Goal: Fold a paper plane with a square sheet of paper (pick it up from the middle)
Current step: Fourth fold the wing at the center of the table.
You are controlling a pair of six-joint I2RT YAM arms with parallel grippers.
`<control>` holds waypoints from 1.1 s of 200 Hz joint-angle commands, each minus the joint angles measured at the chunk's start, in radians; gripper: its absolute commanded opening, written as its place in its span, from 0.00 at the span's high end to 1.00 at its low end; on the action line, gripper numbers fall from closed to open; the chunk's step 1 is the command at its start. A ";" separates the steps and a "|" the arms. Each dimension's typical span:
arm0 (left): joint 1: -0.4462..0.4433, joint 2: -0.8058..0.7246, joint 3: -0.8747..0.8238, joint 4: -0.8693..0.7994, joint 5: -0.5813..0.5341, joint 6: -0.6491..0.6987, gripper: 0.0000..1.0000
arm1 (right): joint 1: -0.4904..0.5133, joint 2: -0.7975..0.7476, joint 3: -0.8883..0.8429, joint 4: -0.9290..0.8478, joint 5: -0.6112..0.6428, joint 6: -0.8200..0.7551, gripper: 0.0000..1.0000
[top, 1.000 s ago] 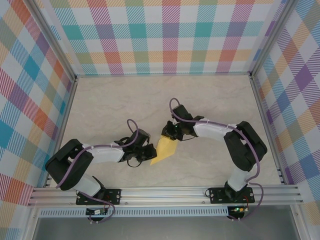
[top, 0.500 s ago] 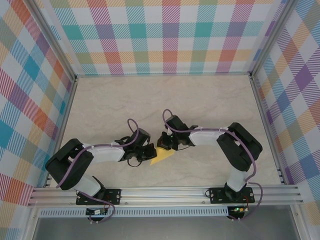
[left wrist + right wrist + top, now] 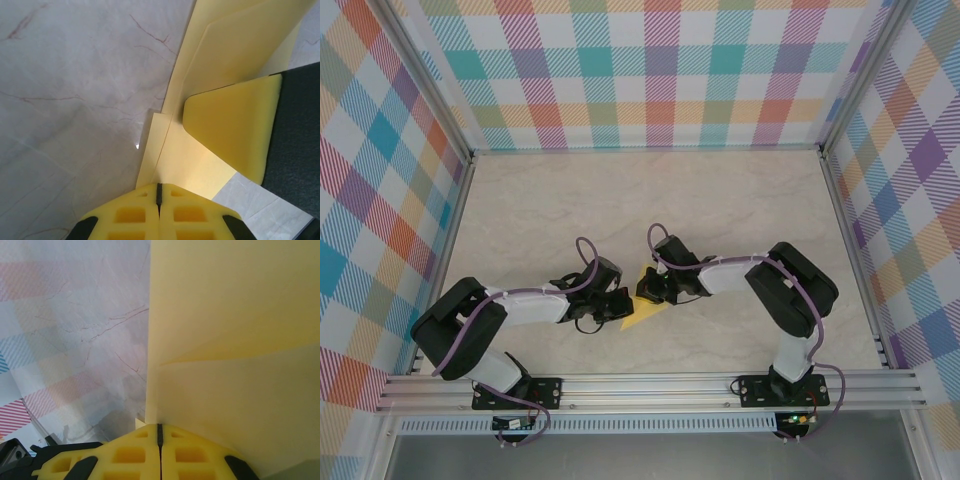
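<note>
The square sheet of paper [image 3: 646,313] is a creased yellow wedge low over the marble table, held between both arms. My left gripper [image 3: 622,306] is shut on its left end; in the left wrist view the folded paper [image 3: 200,165] runs into the closed jaws of my left gripper [image 3: 159,192]. My right gripper [image 3: 642,291] is shut on the paper's upper right edge. Its yellow finger pad [image 3: 235,125] lies over the fold. In the right wrist view the paper [image 3: 230,340] stands as a tall sheet rising from my right gripper [image 3: 160,434].
The marble table [image 3: 550,200] is walled by plaid panels [image 3: 640,70] at the back and sides. An aluminium rail [image 3: 650,385] runs along the near edge by the arm bases. Both forearms lie close together near the table's middle front.
My right gripper has moved left and nearer, toward the left gripper. The yellow wedge shows smaller from above. The left arm stayed put.
</note>
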 commanded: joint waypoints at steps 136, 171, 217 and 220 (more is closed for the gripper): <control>-0.003 0.052 -0.076 -0.182 -0.134 0.032 0.96 | -0.138 0.021 -0.117 0.191 0.039 -0.081 0.90; -0.003 0.058 -0.075 -0.187 -0.134 0.039 0.96 | -0.180 0.026 -0.117 0.197 0.032 -0.101 0.89; -0.002 0.058 -0.076 -0.188 -0.132 0.039 0.96 | -0.252 0.028 -0.125 0.228 0.010 -0.121 0.88; -0.003 0.058 -0.075 -0.187 -0.133 0.039 0.96 | -0.257 0.028 -0.125 0.228 0.010 -0.123 0.88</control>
